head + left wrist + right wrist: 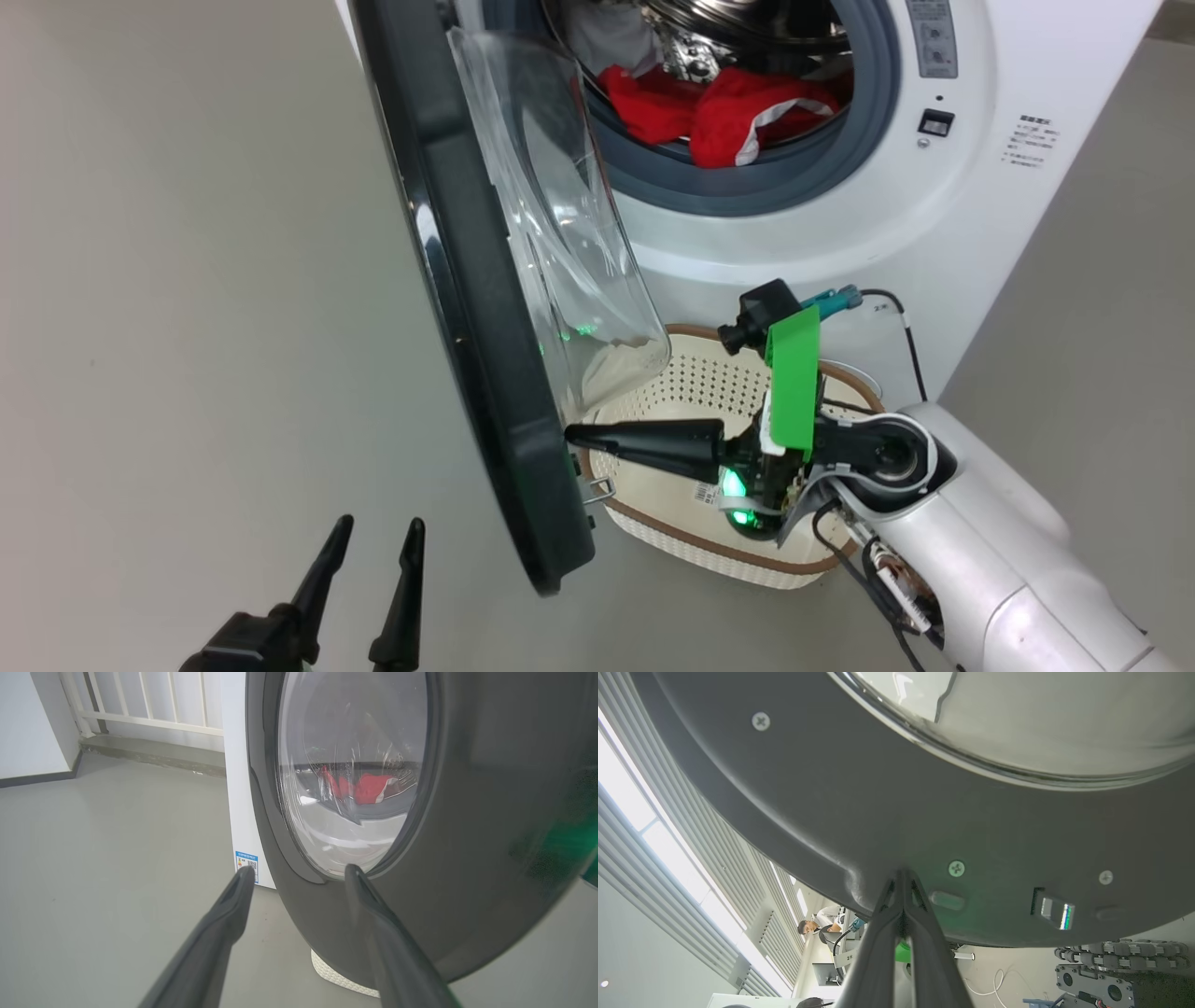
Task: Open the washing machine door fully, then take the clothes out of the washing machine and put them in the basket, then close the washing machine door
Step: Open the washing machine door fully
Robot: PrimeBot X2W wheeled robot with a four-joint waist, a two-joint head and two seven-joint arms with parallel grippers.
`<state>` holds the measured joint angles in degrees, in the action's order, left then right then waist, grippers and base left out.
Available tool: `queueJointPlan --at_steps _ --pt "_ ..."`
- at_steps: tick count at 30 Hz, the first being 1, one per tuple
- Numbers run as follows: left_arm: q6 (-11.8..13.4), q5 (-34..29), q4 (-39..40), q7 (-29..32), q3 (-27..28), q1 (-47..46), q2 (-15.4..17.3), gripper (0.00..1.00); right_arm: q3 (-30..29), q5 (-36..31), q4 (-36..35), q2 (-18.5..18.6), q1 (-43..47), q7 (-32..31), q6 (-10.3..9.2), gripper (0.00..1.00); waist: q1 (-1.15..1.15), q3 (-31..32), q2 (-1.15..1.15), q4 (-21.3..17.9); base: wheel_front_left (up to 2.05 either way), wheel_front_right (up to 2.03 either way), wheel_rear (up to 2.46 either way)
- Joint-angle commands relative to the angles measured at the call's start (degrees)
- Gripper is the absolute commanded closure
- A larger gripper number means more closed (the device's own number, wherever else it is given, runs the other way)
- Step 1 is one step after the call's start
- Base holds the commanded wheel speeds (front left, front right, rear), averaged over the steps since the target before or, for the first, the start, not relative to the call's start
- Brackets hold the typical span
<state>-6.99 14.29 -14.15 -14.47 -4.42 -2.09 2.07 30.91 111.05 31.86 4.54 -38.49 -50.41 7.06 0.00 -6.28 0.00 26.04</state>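
The washing machine door (467, 308) stands swung out from the washing machine (840, 252), edge-on to the robot, its glass bowl bulging to the right over the basket (709, 383). The clothes (719, 107) lie inside the drum at the far side, red cloth with white trim heaped against the grey gasket, with something white behind it. The basket sits on the floor (187, 327) just in front of the machine, partly under the door. The right gripper (574, 435) reaches left across the basket, its fingers pressed tightly together with nothing between them, the tips touching the inner face of the door's dark rim (831, 802) near its lower edge. The left gripper (380, 523) hangs at the near left on the door's outer side, fingers spread wide and holding nothing, pointing towards the glossy outer face (490, 812) without touching it.
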Motion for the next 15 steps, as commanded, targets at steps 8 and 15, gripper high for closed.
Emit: queueJointPlan --at_steps 8,15 --pt "0.72 0.60 2.07 -0.52 1.43 -0.11 0.81 0.00 2.33 0.74 -2.13 -1.66 0.94 1.61 0.43 1.00 0.00 -0.02 0.00 1.25 0.00 0.00 0.00" --pt "0.81 0.65 2.41 -0.52 1.84 -0.05 0.81 0.00 2.38 0.07 -2.23 -1.66 1.23 2.70 0.43 1.00 0.00 -0.19 0.00 0.95 0.00 0.00 0.00"
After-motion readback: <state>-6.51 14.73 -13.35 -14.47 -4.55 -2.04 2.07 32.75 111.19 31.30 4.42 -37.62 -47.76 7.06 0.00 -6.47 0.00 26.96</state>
